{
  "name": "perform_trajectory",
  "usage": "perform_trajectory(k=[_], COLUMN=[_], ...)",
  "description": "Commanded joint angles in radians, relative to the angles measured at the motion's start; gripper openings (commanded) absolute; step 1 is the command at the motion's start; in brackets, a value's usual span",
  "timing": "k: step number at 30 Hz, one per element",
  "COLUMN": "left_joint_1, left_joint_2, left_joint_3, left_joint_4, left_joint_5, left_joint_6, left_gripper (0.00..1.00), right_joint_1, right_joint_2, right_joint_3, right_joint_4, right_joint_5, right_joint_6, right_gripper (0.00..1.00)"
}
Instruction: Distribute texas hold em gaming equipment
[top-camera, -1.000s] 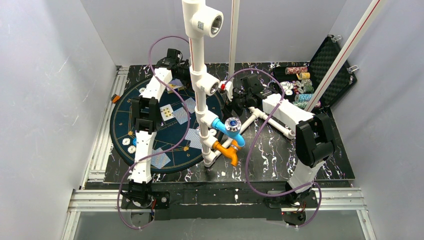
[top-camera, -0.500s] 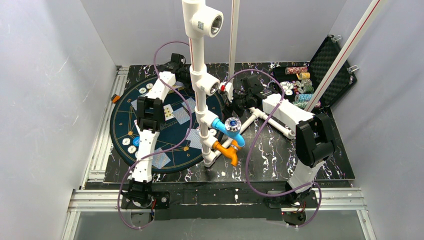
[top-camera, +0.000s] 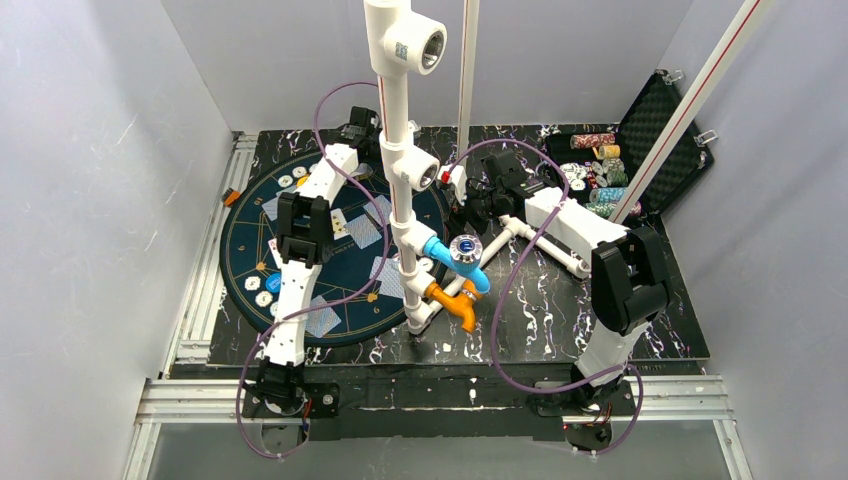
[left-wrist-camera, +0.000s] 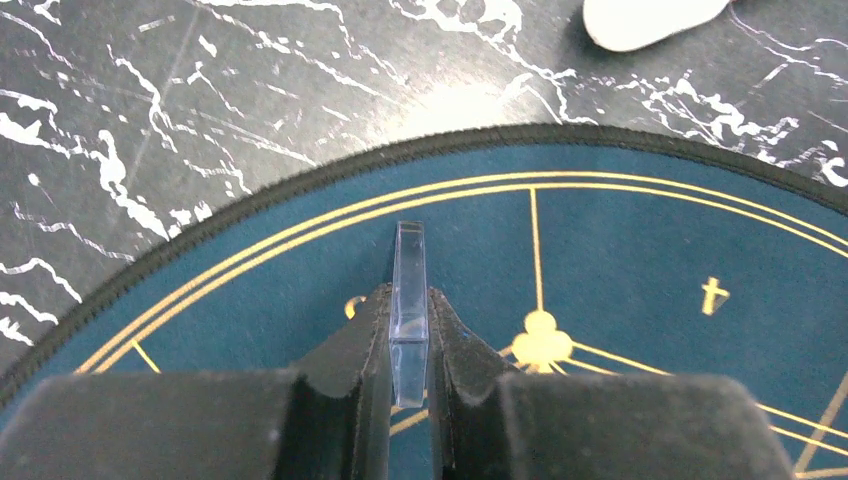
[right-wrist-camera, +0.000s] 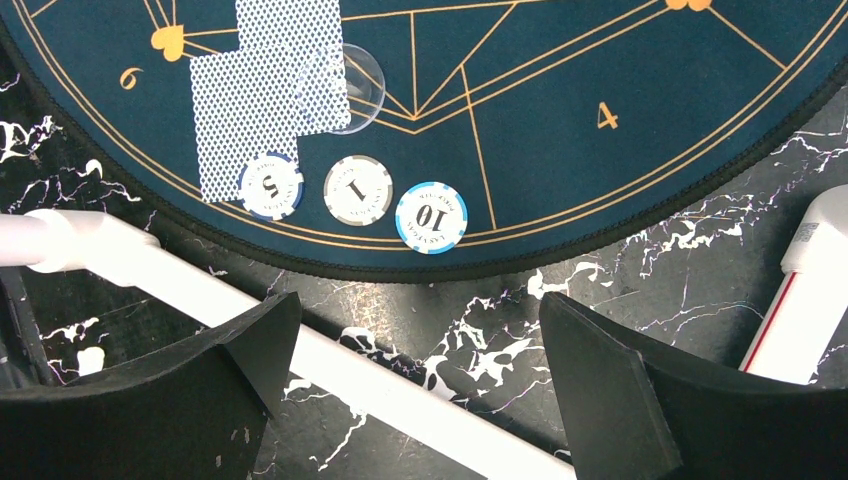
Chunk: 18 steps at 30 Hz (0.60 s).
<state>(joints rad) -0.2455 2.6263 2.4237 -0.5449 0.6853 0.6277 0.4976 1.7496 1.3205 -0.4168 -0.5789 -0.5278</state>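
Left gripper (left-wrist-camera: 409, 300) jaws clamped on clear piece (left-wrist-camera: 409, 250) just inside mat (left-wrist-camera: 640, 230) edge; tabletop (left-wrist-camera: 200, 90) fills upper frame. Right gripper (right-wrist-camera: 415, 310) jaws wide apart below chips (right-wrist-camera: 358, 190).

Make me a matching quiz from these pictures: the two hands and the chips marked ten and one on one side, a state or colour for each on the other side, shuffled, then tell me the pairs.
Column one
1. left hand
2. right hand
3. chip marked 10
4. chip marked 1

Column two
A. grey rim
B. shut on a clear plastic piece
C. open, holding nothing
D. light blue rim

Pairs: 1-B, 2-C, 3-D, 4-A
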Motion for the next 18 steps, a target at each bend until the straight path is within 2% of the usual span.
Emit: perform_trajectory(k=[1, 5, 11, 14, 18], left_joint_1=[0.01, 0.05, 0.101, 0.149, 0.218], left_joint_2=[-0.228, -0.405, -0.767, -0.934, -1.076], left_joint_3=[-0.101, -0.262, -0.699, -0.897, -1.116], left_joint_4=[-0.001, -0.01, -0.016, -0.01, -0.01], left_joint_5=[-0.001, 0.029, -0.006, 0.035, 0.09], left_joint_6=[-0.048, -0.144, -0.15, -0.144, -0.091], left_gripper=[0.0, 0.0, 0.0, 0.0, 0.0], right_joint_1=[0.002, 0.003, 0.002, 0.002, 0.002], right_joint_2=[-0.03, -0.049, -0.095, -0.119, -0.151], right_joint_3=[0.044, 0.054, 0.001, -0.029, -0.063], right_joint_4=[-0.008, -0.047, -0.059, -0.059, -0.054], right_joint_5=[-0.013, -0.009, -0.008, -0.002, 0.015], right_joint_6=[-0.018, -0.046, -0.046, -0.038, -0.038], right_gripper=[0.98, 0.98, 0.98, 0.98, 0.98])
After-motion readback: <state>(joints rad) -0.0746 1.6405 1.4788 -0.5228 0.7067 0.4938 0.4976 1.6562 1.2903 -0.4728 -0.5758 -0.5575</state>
